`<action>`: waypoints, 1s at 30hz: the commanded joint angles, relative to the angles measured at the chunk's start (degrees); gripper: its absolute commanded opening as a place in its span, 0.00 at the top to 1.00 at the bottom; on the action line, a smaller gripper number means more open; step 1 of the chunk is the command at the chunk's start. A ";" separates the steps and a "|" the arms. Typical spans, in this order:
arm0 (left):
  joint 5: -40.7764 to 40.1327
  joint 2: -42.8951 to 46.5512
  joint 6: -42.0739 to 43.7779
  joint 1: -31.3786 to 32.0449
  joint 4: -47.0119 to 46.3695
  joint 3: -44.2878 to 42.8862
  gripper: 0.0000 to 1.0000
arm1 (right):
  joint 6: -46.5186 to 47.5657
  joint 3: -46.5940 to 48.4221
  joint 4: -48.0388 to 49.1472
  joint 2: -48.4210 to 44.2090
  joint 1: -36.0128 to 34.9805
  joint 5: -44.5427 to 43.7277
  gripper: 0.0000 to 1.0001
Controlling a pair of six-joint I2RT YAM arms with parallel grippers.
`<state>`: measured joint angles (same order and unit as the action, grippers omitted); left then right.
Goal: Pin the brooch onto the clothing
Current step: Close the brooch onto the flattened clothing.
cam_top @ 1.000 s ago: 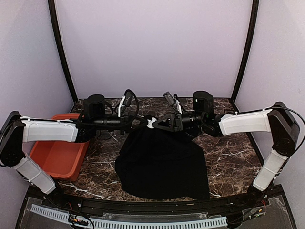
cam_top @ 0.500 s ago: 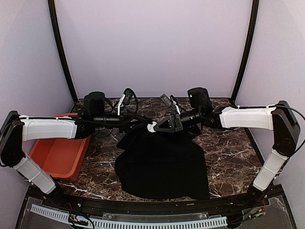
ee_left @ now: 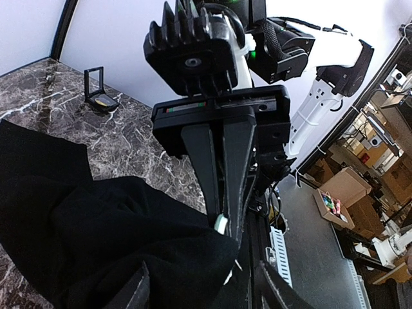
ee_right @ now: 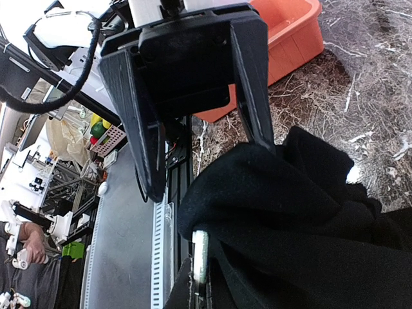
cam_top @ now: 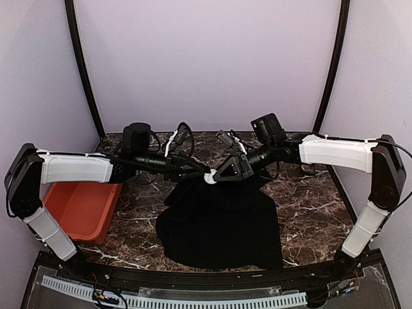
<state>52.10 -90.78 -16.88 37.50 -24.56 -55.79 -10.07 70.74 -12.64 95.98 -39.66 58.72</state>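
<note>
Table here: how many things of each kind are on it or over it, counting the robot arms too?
Robot arms: 2 (left arm, right arm)
Black T-shirt: 1
Orange bin: 1
Small pale brooch, held up at the shirt's top edge: 1
Small open black case, seen from the left wrist only: 1
Total: 6

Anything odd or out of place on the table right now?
The black T-shirt isn't lying flat: its far edge is bunched and lifted off the marble table, pinched at the shut right gripper. The left gripper stands open beside it. Nothing spilled.
</note>
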 commanded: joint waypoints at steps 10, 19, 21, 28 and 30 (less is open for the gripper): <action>6.28 -1.54 -0.22 0.76 1.76 -2.57 0.45 | 3.32 4.68 -4.81 3.36 -1.01 1.78 1.00; 7.40 -2.16 0.53 1.57 2.84 -3.05 0.51 | 5.50 7.76 -8.43 4.52 -2.67 1.95 1.00; 7.48 -2.07 0.87 1.66 3.30 -3.16 0.54 | 5.82 8.05 -8.87 4.58 -2.79 1.87 1.00; 8.31 -1.62 1.65 1.72 3.72 -3.13 0.60 | 6.73 8.09 -9.85 4.07 -2.78 2.80 1.00; 8.63 -1.65 1.63 1.76 3.47 -3.03 0.62 | 6.93 8.10 -9.94 3.93 -2.74 3.73 1.00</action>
<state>58.22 -93.12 -16.32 38.59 -21.65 -57.30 -4.64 77.14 -22.83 100.09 -41.76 60.27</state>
